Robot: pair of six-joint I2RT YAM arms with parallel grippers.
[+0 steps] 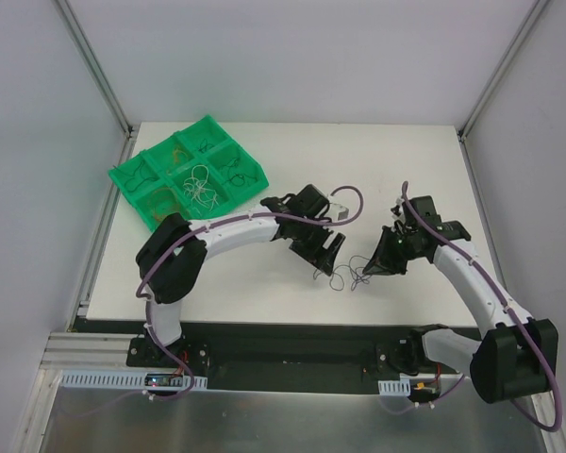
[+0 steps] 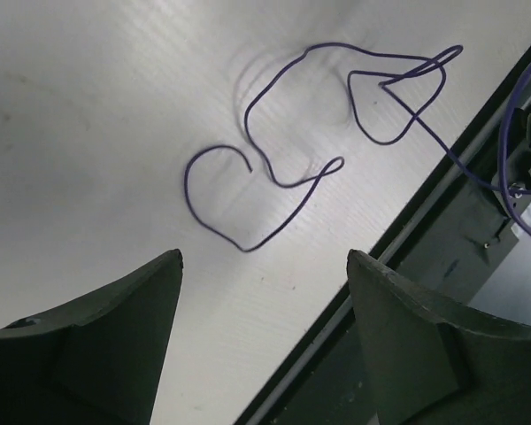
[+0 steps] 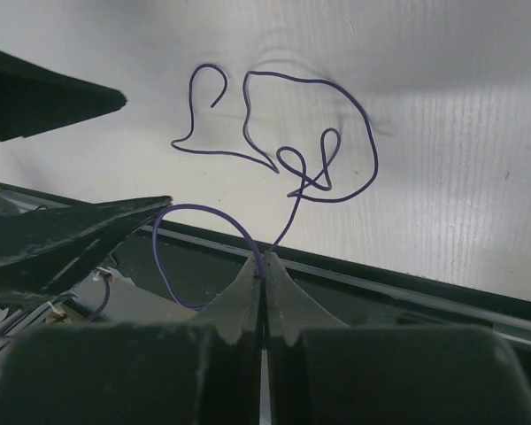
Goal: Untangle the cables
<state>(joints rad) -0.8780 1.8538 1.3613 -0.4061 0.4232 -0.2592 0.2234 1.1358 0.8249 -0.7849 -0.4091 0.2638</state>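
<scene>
My right gripper [image 3: 264, 258] is pinching one end of the thin purple cable [image 3: 373, 164], which lies looped on the worktop [image 1: 406, 151] by the near edge. My left gripper [image 2: 264, 257] hangs spread above it. If I pull now, the crossing could cinch into a knot.

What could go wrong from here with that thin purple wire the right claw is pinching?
One: the right claw is shut on the thin purple wire just short of its crossed loops, so pulling away could cinch them into a tighter knot. Two: the left claw hovers open above the wire, holding nothing, so the whole wire may simply drag across the white table instead of unwinding.
</scene>
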